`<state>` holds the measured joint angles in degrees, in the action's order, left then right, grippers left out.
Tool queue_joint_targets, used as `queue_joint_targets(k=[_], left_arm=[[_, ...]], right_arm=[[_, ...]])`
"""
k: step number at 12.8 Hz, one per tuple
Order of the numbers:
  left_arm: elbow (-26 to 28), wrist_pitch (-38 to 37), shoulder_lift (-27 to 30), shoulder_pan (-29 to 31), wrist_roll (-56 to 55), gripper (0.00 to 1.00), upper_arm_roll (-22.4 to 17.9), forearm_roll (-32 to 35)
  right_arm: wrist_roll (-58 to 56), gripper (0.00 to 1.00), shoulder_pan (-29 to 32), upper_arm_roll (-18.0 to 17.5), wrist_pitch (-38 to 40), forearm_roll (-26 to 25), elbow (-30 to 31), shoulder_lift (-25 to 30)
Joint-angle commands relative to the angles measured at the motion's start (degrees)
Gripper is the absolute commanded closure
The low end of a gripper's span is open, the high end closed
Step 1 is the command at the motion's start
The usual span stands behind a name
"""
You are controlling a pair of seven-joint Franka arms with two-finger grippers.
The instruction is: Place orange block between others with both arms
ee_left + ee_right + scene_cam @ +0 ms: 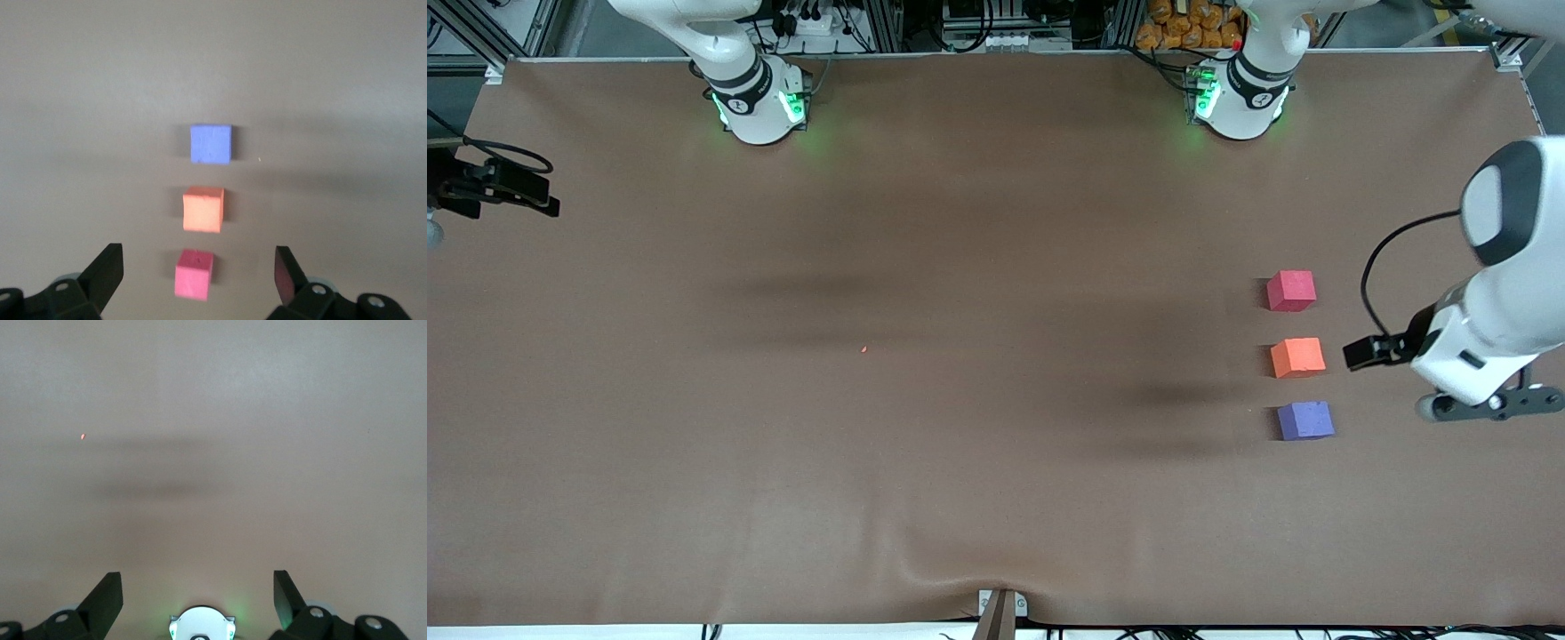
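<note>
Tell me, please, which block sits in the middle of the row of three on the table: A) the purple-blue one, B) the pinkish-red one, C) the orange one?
C: the orange block lies between the pinkish-red cube, farther from the front camera, and the purple-blue cube, nearer to it.

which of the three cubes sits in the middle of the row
The orange block. It lies between the pinkish-red cube, which is farther from the front camera, and the purple-blue cube, which is nearer to it.
</note>
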<state>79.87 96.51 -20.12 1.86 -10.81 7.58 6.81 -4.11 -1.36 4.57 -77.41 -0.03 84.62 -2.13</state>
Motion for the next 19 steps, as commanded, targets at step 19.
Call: queue_joint_targets(k=[19], left_arm=[[15.49,-7.74,23.90,-2.65,1.22,0.00,-4.50,-5.67]], right_arm=[[0.16,0.00,-0.58,-0.52,-0.37,-1.03,0.38,0.46]])
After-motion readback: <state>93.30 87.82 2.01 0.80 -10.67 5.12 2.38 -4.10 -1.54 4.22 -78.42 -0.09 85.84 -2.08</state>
